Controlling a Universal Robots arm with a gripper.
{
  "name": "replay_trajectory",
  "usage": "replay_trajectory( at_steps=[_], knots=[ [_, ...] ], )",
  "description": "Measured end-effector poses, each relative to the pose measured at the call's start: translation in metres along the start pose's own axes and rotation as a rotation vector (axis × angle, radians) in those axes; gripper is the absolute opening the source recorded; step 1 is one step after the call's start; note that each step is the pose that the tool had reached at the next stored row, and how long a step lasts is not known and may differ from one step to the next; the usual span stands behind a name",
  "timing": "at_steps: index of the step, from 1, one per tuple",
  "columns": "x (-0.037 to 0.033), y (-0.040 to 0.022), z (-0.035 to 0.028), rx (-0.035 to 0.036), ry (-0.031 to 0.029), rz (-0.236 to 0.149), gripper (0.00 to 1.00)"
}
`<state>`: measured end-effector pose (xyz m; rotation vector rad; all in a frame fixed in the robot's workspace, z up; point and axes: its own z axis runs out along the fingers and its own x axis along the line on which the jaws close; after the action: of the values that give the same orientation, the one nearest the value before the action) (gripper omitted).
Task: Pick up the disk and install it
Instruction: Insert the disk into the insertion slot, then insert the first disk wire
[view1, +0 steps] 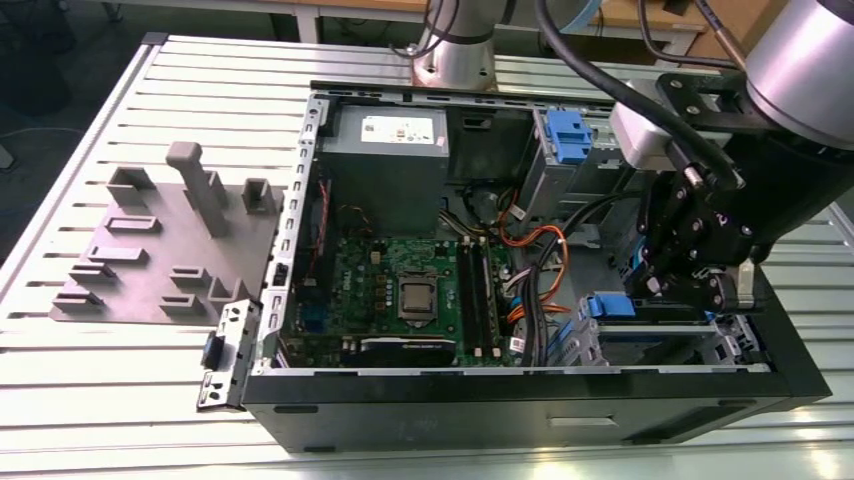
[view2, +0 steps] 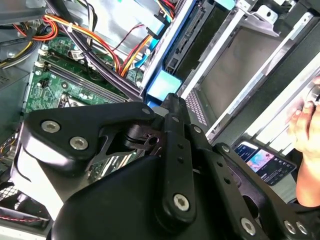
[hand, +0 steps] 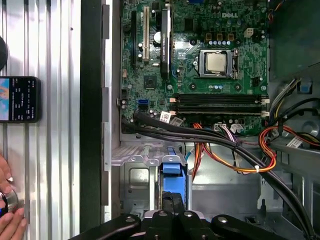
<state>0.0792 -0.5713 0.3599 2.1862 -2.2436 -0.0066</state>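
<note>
The open computer case lies on its side on the slatted metal table, and the arm's black gripper is down inside it at the exterior view's right, over the drive bay at the near corner. The disk stands in that bay, its blue handle showing just beside the gripper's linkage. In the first wrist view the blue handle pokes out just past the black fingers, which sit close together over the drive's edge; from here I cannot tell whether they are pinching it or only resting against it. In the second wrist view the black linkage covers the fingertips, with the blue end right past them.

Further in, orange and black cables run across beside the green motherboard. Beyond that sits a second blue-tabbed drive in its grey cage, next to the power supply. Out on the table at the exterior view's left is the grey slotted holder. In the first wrist view a phone lies on the table and a person's hand rests near it
</note>
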Motion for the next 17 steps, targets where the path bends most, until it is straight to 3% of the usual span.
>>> replay_trajectory(
  at_steps=[17],
  knots=[
    [0.0,0.0,0.0001,0.0111,-0.0004,0.0,0.11]
  ],
)
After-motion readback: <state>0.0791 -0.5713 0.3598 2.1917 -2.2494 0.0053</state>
